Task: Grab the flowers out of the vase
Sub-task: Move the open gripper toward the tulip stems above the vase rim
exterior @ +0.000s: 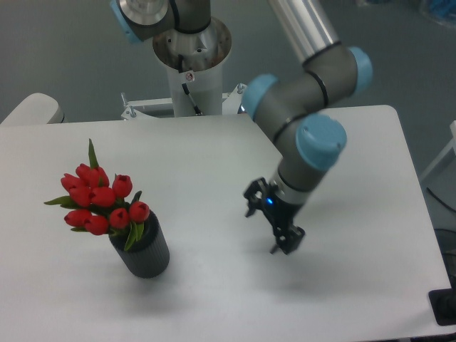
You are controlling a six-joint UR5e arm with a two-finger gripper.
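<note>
Tulips (100, 203), red buds leaning left, stand in the ribbed dark vase (142, 253) at the table's (214, 149) left, stems still seated inside. Well apart to the right, the gripper (269, 226) hangs above bare tabletop, jaws spread and holding nothing, likely ready to approach the bunch.

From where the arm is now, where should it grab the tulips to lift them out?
Probably low on the flowers, just above the vase rim, where they bunch tightest. They lean left, so bring the claw from their right side.
</note>
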